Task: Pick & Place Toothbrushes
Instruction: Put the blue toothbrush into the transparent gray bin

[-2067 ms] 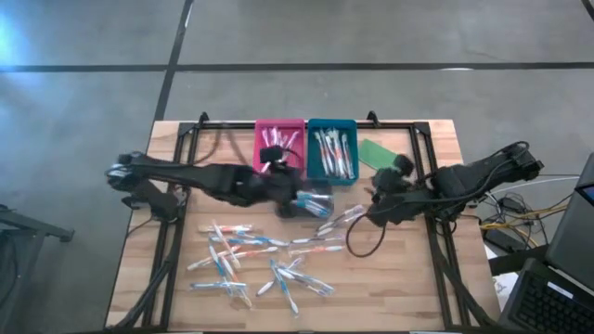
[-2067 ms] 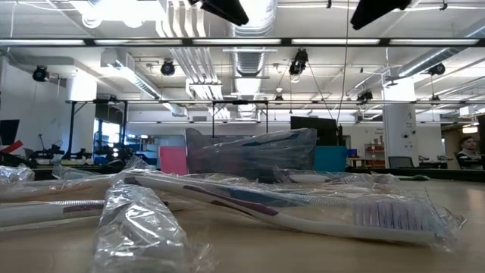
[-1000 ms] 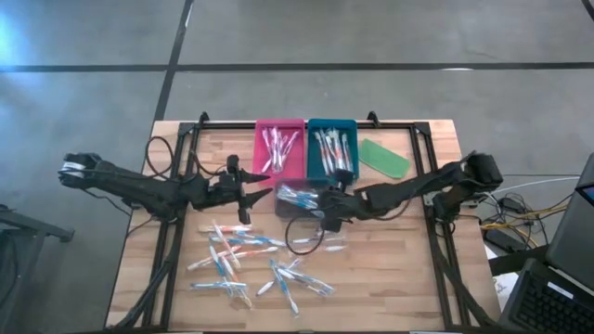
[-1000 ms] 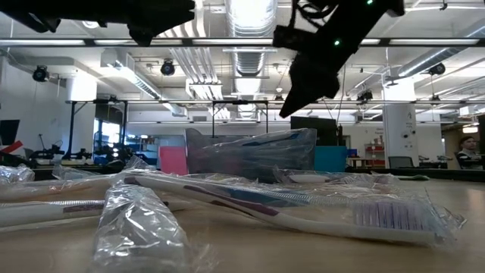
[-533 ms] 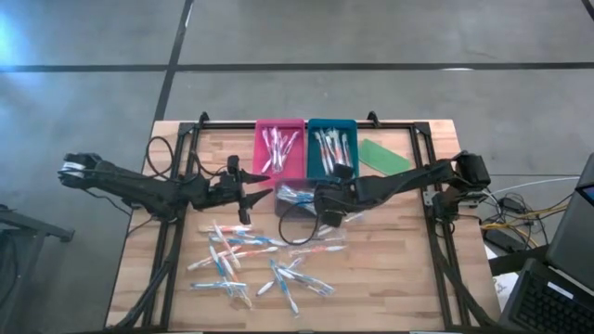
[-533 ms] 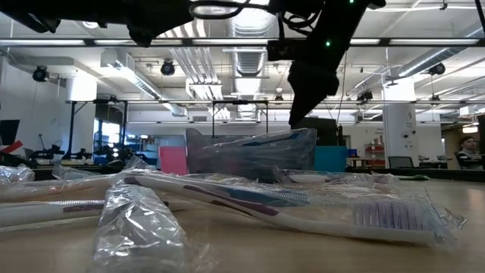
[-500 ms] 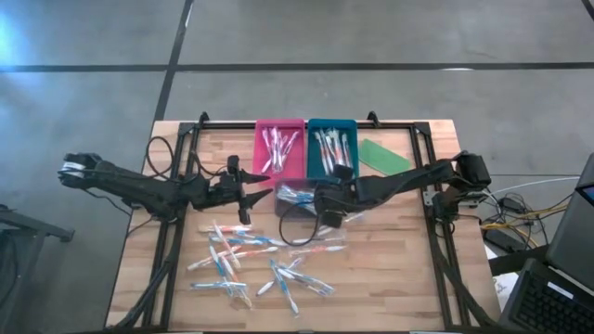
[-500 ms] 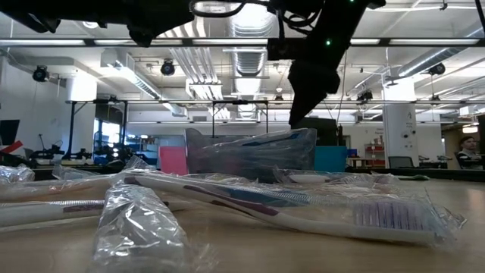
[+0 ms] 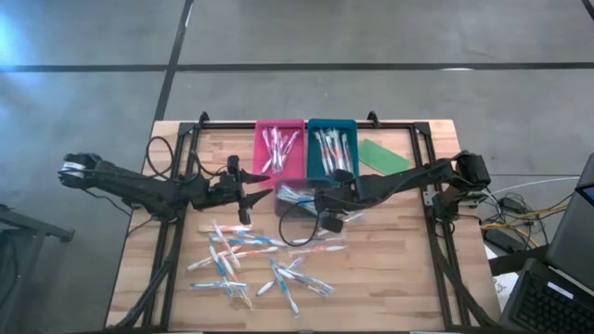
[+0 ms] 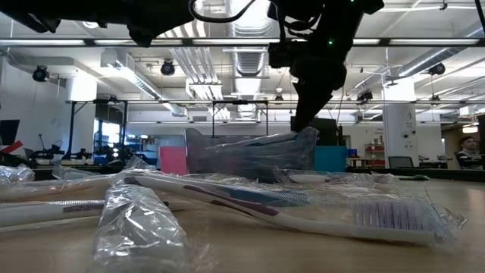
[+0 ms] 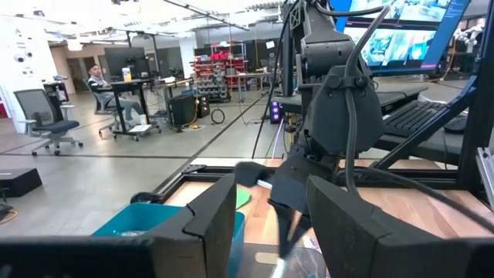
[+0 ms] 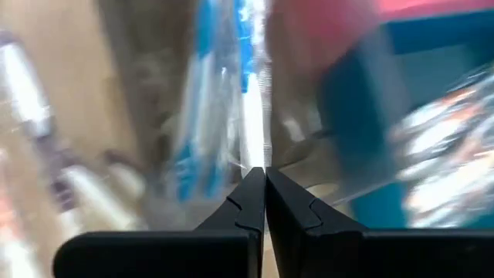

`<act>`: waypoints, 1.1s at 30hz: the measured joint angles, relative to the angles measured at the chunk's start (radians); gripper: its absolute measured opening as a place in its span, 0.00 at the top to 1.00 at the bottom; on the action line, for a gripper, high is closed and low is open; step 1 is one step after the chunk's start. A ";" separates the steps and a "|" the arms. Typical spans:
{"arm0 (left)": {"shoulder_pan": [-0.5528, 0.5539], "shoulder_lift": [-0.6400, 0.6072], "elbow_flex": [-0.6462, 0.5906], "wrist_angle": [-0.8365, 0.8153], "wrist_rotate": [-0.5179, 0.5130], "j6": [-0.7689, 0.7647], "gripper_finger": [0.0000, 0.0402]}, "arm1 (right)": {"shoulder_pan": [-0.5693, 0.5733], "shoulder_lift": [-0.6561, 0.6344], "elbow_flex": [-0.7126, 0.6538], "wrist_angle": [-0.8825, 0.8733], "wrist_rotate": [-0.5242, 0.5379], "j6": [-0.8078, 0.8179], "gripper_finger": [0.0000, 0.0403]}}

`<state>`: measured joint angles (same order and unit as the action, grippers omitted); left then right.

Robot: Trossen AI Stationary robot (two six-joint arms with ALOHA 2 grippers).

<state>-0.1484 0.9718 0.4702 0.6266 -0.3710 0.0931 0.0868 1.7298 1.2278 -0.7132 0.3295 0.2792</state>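
A heap of wrapped toothbrushes [image 10: 250, 152] lies in a grey tray [image 9: 295, 198] at mid-table. My right gripper [image 10: 300, 127] points steeply down with its shut tips at the top of that heap, a wrapped toothbrush pinched between them [image 12: 265, 174]. Just left of the tray my left gripper [image 9: 254, 190] hovers open and level, holding nothing. More toothbrushes [image 9: 246, 258] lie loose on the wood near the front edge. Others fill the pink tray [image 9: 279, 148] and the blue tray [image 9: 331, 148]. My right gripper comes at the wrapped heap in the grey tray slanting down from the table's right. Its shut tips [image 10: 298, 130] stand at the clear wrapping's top edge. They touch it.
A flat green oblong piece [image 9: 383, 156] lies right of the blue tray. A black frame [image 9: 176, 186] runs round the table's edges. In the low view one wrapped toothbrush [image 10: 303, 208] lies close to the camera. Bare wood shows at the front right [image 9: 390, 278].
My right gripper has tipped more steeply downward and shifted slightly toward the table's left. Its shut tips have sunk to the top of the wrapped heap in the grey tray. The brushes and trays have not moved.
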 joint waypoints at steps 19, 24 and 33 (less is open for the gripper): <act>0.000 0.000 0.000 0.000 0.000 0.000 0.59 | -0.003 0.006 0.004 0.039 -0.164 0.051 0.98; 0.000 0.000 0.000 0.000 0.000 0.000 0.59 | -0.008 0.006 0.004 0.090 -0.166 0.053 0.98; 0.000 0.000 0.000 0.000 0.000 0.000 0.59 | -0.018 0.006 -0.029 0.092 -0.200 0.092 0.98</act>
<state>-0.1484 0.9718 0.4706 0.6266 -0.3708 0.0933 0.0690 1.7359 1.1984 -0.6211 0.1294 0.3709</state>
